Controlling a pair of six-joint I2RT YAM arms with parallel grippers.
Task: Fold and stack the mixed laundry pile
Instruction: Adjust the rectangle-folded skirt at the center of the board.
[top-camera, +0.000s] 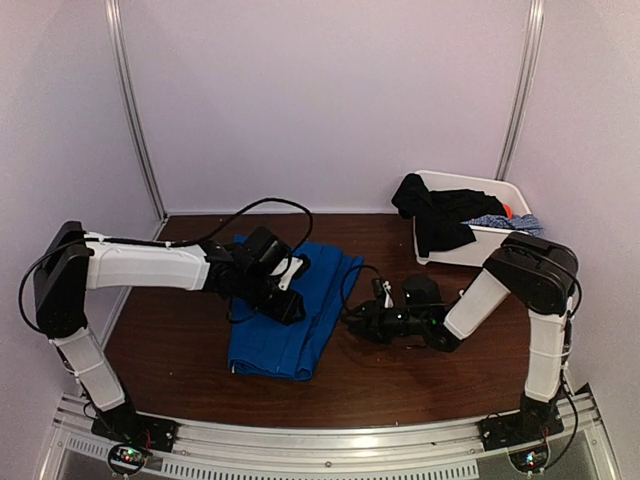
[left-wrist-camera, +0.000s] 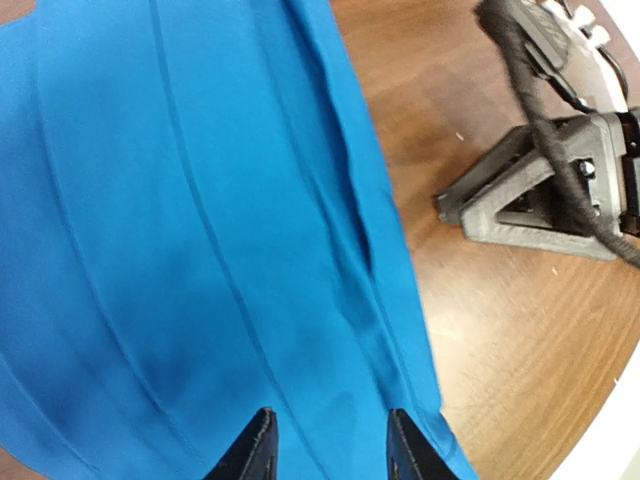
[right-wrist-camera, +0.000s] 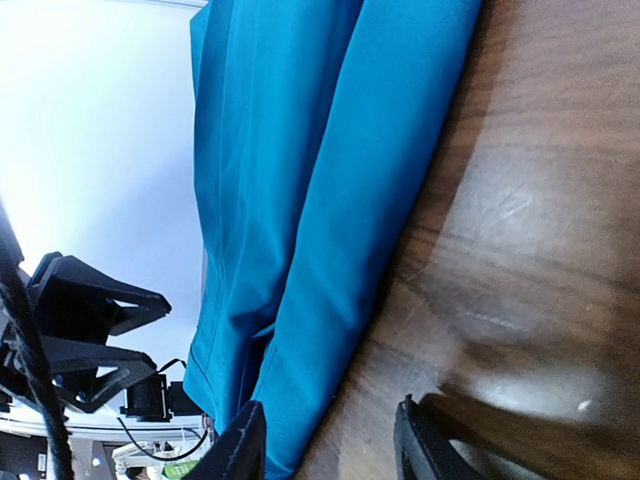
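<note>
Blue garment (top-camera: 295, 310) laid flat for folding; left pincer (left-wrist-camera: 330, 420) spread above, right pincer (right-wrist-camera: 330, 405) spread at its 3 o'clock edge.

Plain royal-blue garment (top-camera: 298, 340), black garment (top-camera: 440, 225)

Four garments (top-camera: 300, 310), one tub (top-camera: 475, 250), two arms (top-camera: 140, 265).

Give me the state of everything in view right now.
blue garment: flat on the table, folded lengthwise
white tub: upright, holding laundry
black garment: draped over the white tub's rim
left gripper: open above the blue garment
right gripper: open at the blue garment's edge
</note>
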